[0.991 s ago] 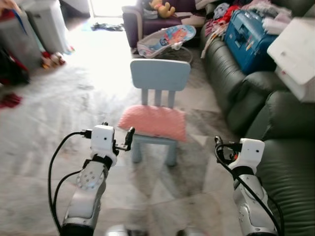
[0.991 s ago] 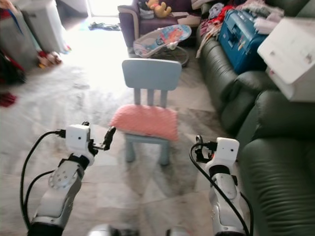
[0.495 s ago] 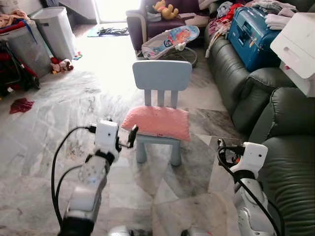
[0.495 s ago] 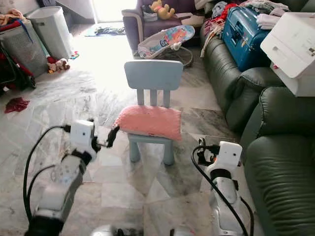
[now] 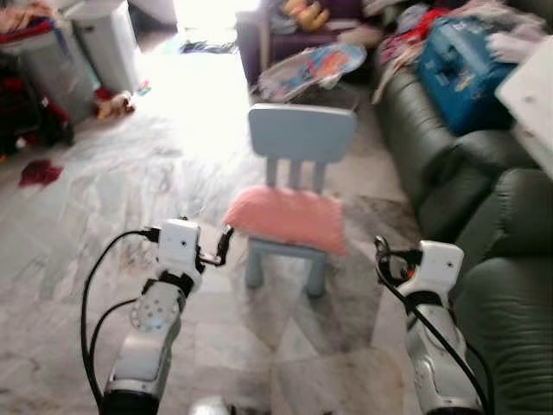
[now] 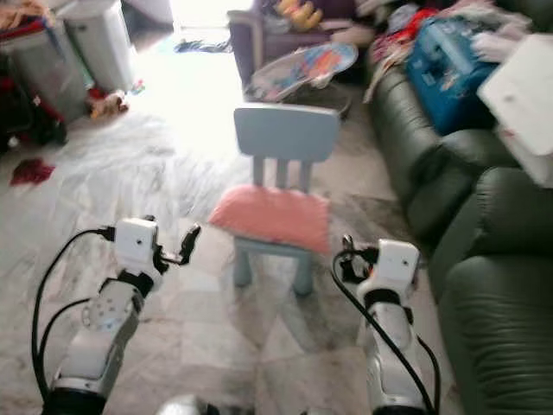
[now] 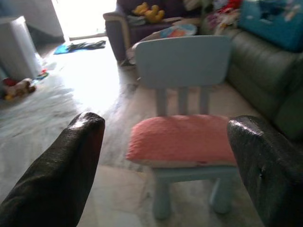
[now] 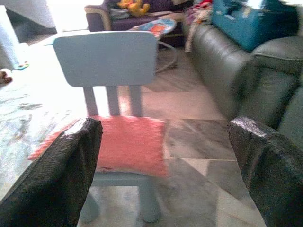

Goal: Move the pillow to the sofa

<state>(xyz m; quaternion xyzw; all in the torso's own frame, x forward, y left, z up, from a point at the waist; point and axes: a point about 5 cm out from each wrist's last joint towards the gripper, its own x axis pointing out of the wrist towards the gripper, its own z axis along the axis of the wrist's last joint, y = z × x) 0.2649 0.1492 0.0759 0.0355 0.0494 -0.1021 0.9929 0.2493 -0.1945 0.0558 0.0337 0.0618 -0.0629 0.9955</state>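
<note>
2 grippers raised short of a pale blue child's chair (image 5: pixel 298 151). Head views: pink pillow (image 5: pixel 288 218) lies on its seat; dark green sofa (image 5: pixel 484 216) along the right. Left wrist view: left gripper (image 7: pixel 165 156) fingers spread wide, pillow framed between. Right wrist view: right gripper (image 8: pixel 163 161) equally wide, empty, aimed at pillow.

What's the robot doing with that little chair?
It is facing a small blue chair with a pink pillow lying on the seat. Both arms are raised toward it: the left gripper and right gripper are open and not touching the pillow. The dark green sofa, where the pillow should go, stands on the robot's right.
</note>
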